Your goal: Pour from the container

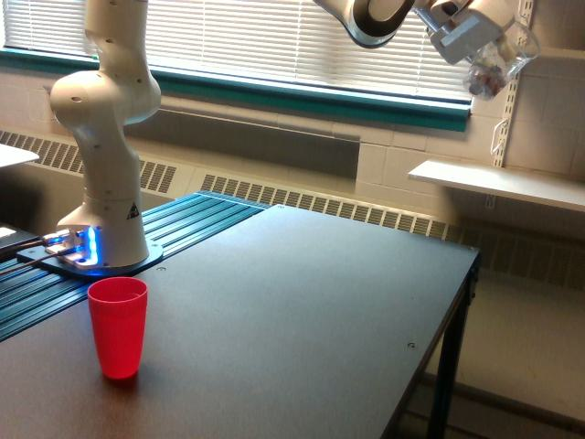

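A red cup stands upright on the table; high above, the tool grasps the tilted clear container.

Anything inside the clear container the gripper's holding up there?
The clear container, tilted in the gripper, shows some dark and reddish stuff through its wall. What it is cannot be told; the gripper covers part of it.

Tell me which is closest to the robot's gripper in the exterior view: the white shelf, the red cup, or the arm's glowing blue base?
From the gripper:
1. White wall shelf, just below it on the right.
2. Arm's base with blue lights, far left.
3. Red plastic cup, lower left on the table.
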You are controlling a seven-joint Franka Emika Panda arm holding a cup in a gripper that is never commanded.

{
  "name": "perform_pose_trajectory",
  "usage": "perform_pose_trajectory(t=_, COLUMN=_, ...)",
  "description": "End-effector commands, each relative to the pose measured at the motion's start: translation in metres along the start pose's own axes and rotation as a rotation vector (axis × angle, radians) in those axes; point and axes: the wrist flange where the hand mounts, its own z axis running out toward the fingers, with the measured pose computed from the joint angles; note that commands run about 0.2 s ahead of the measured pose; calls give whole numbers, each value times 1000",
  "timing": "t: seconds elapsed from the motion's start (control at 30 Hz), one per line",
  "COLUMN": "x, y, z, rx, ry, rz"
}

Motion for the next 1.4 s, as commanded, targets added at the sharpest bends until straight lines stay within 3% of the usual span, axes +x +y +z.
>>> perform_pose_trajectory(t=0.03, x=1, y=1, z=-1, rx=-22, ry=22, rz=-3)
perform_pose_trajectory(t=0.23, x=-4, y=2, z=-3, rx=-41, ry=37, rz=-32)
perform_pose_trajectory(t=0.3, x=-6, y=6, z=-4, rx=-68, ry=25, rz=-40)
perform_pose_trajectory(t=0.4, x=-8, y=13, z=-6, rx=-80, ry=-5, rz=55)
perform_pose_trajectory(t=0.47, x=-14, y=17, z=-8, rx=-101, ry=-9, rz=33)
perform_pose_trajectory(t=0.63, x=-30, y=38, z=-15, rx=-144, ry=-39, rz=100)
perform_pose_trajectory(t=0.9, x=-52, y=74, z=-32, rx=-248, ry=-25, rz=-6)
perform_pose_trajectory(t=1.1, x=-58, y=101, z=-45, rx=-288, ry=-16, rz=60)
perform_pose_trajectory(t=1.3, x=-59, y=128, z=-58, rx=-286, ry=-1, rz=266)
perform_pose_trajectory(t=1.4, x=-60, y=140, z=-64, rx=-285, ry=-11, rz=288)
